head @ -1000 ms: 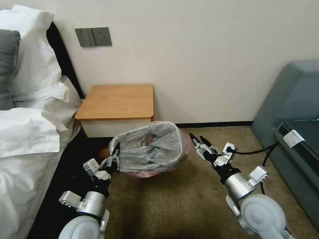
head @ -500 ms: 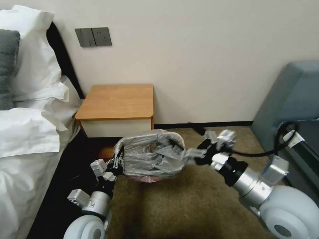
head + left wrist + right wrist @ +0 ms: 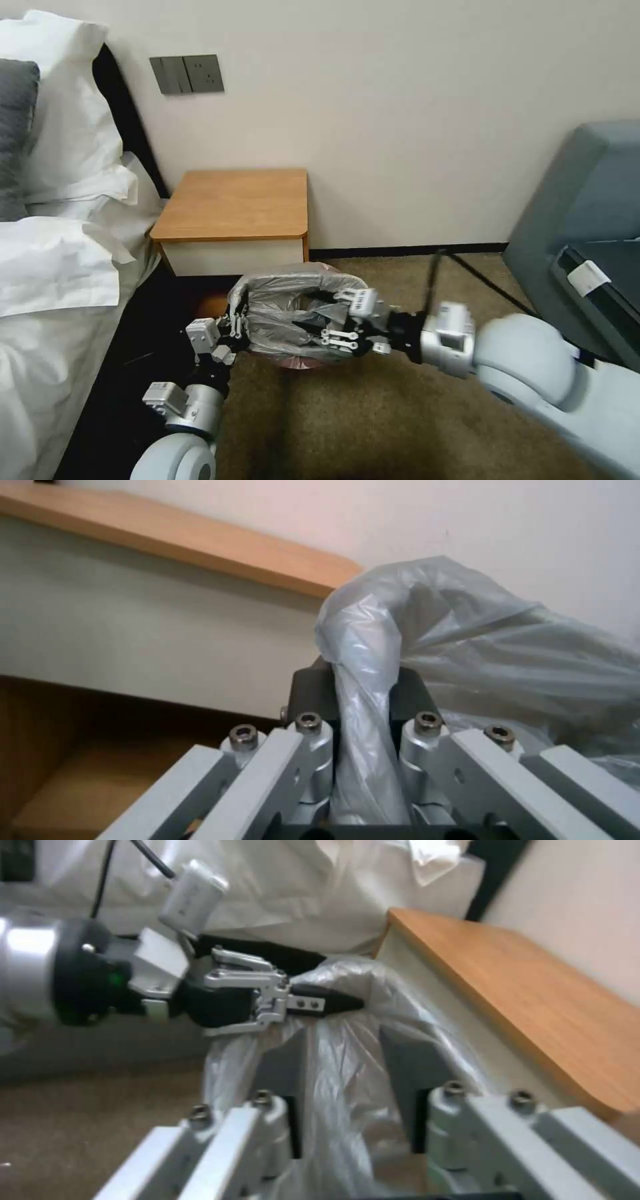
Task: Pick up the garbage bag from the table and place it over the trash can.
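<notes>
The garbage bag (image 3: 287, 313), crinkled grey plastic with a pinkish edge low down, is draped over the trash can, which is hidden beneath it above the carpet in front of the table (image 3: 233, 203). My left gripper (image 3: 235, 319) is shut on the bag's left rim; in the left wrist view the plastic (image 3: 363, 645) is pinched between its fingers (image 3: 360, 680). My right gripper (image 3: 320, 319) reaches across the bag's mouth from the right, closing. In the right wrist view its fingers (image 3: 343, 1055) straddle a fold of the bag (image 3: 347, 1100), with the left gripper (image 3: 333, 1002) just beyond.
A bed with white linen (image 3: 60, 267) lies close on the left. A grey-blue sofa (image 3: 587, 213) stands at the right, with a black cable (image 3: 433, 280) beside it. Brown carpet (image 3: 373, 427) spreads in the foreground, and the wall is right behind the table.
My right arm has swung in from right of the bin to across the bag's mouth. The left gripper, holding the rim, has barely moved, and the bag has bunched inward.
</notes>
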You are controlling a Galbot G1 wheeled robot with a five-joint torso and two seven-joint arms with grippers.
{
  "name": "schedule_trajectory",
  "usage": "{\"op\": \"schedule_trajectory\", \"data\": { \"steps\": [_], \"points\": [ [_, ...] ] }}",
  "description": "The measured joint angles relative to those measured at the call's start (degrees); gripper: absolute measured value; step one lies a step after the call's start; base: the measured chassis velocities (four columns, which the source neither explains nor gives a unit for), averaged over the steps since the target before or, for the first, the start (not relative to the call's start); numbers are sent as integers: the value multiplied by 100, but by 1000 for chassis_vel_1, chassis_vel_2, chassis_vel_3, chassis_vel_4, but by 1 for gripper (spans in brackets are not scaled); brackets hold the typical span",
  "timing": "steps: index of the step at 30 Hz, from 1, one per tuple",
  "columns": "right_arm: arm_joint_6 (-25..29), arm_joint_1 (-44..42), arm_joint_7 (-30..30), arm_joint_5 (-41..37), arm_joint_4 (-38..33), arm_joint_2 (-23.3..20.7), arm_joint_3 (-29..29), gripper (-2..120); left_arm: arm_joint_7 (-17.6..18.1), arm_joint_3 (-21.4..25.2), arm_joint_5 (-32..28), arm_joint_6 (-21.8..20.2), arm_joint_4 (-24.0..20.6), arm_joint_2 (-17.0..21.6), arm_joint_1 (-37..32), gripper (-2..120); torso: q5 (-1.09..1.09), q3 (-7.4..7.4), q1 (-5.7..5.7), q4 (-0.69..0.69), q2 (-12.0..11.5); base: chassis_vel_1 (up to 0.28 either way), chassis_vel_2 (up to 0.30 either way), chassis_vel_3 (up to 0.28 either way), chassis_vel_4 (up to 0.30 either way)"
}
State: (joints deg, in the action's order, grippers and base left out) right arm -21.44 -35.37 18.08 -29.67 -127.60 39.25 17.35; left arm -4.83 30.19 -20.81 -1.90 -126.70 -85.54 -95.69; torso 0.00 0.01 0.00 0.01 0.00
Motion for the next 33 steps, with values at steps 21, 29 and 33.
{"op": "schedule_trajectory", "data": {
  "steps": [21, 29, 33],
  "points": [
    [-764, 1229, 90, 1073, 1209, 1067, 1437, 0, -99, 37, 218, 93, -135, -25, -24, 9, 0, 0, 0, -1, 0, 0, 0, 0, 0],
    [-1116, 1223, -162, 1287, 1431, 1281, 1629, 0, -127, 14, 251, 123, -224, -56, -41, 9, 0, 0, 0, -1, 0, 0, 0, 0, 0],
    [-1219, 1278, -271, 1319, 1530, 1336, 1747, 0, -197, 9, 325, 192, -239, -63, -46, 9, 0, -1, 0, -1, 0, 0, 0, 0, 0]
  ]
}}
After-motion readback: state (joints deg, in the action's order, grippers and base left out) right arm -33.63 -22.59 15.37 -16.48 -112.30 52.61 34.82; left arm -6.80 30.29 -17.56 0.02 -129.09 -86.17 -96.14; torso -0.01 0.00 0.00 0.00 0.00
